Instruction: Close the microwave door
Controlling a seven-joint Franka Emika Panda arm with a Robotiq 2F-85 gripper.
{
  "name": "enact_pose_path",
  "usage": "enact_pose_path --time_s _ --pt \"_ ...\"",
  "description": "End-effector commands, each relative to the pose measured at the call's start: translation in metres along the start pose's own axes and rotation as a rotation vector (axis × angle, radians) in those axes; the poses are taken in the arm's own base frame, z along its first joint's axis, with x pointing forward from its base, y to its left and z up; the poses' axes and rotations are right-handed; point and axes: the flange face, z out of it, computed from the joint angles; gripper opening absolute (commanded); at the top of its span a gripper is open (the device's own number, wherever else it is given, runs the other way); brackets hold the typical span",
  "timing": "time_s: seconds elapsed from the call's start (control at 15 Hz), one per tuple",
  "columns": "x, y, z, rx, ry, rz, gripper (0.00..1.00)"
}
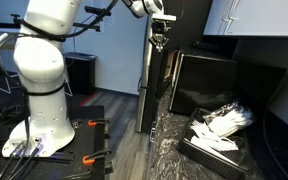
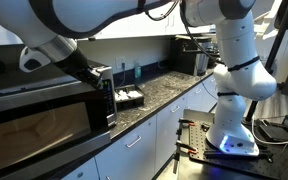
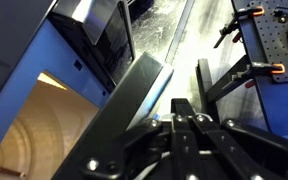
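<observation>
A black microwave (image 1: 224, 80) stands on the granite counter. Its door (image 1: 152, 95) hangs open, swung out towards the room. My gripper (image 1: 158, 42) is at the door's upper free edge. In an exterior view the door (image 2: 39, 125) (image 2: 106, 100) fills the lower left and my gripper sits at its end. In the wrist view my fingers (image 3: 176, 108) are shut together, empty, right beside the dark door panel (image 3: 134, 95). The lit beige cavity (image 3: 29, 135) shows behind the door.
A black tray of white items (image 1: 219, 130) sits on the counter (image 1: 164, 150) by the microwave, and also shows in an exterior view (image 2: 131, 96). Cabinets hang above. The robot base (image 1: 39, 110) stands on a black table with orange clamps (image 1: 94, 125).
</observation>
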Motion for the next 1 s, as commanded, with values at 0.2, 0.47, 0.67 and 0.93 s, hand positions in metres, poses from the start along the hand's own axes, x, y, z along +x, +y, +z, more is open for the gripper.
enact_pose_path --time_s 0.2,0.47,0.67,0.93 --pt "-0.017 0.013 0.022 -0.086 0.006 0.046 0.00" --pt "-0.021 0.013 0.014 -0.156 -0.019 0.043 0.00" --pt "-0.015 0.017 0.011 -0.230 0.031 0.014 0.00" --pt "-0.009 0.017 0.026 -0.316 0.129 -0.055 0.00"
